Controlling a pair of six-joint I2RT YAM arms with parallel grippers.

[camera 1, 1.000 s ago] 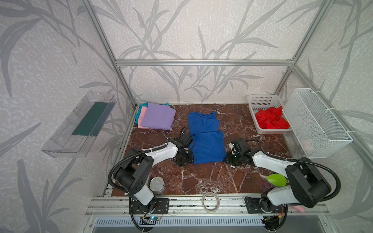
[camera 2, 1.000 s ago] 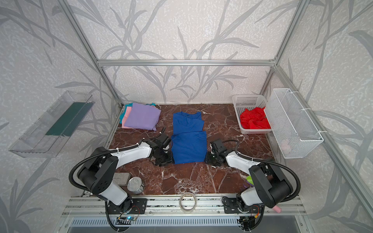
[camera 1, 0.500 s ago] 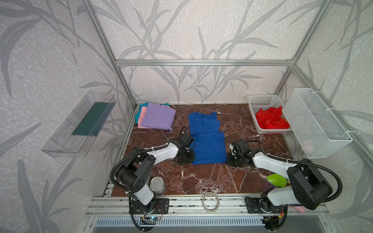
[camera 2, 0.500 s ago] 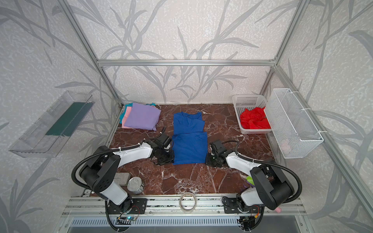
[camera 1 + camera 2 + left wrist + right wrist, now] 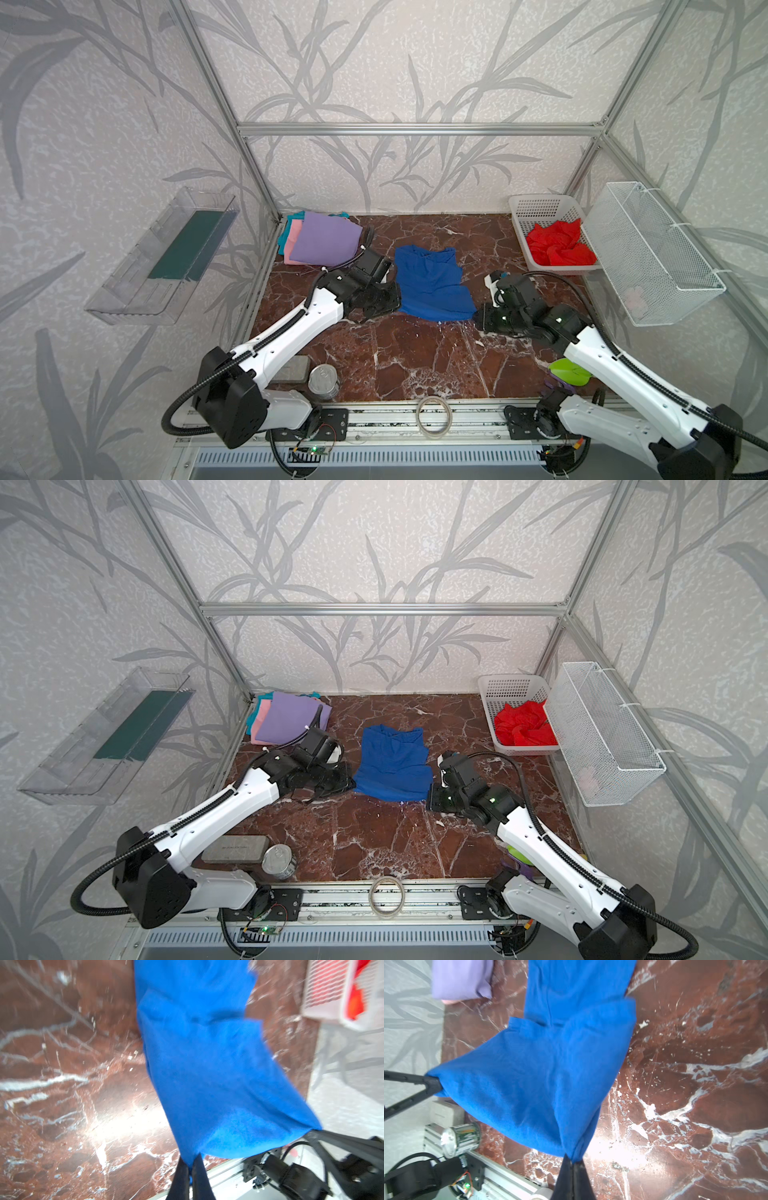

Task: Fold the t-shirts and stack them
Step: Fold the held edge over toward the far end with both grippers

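left end effector (image 5: 190, 1164) clamped on one near hem corner of the royal blue cloth t-shirt (image 5: 430, 282) | right end effector (image 5: 572, 1162) pinching the other | shirt lies mid brown marble surface (image 5: 415, 361), between the two

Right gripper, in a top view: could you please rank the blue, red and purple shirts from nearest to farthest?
1. Blue shirt: held by the right gripper.
2. Red shirt: in the basket, far right.
3. Purple shirt: far left.
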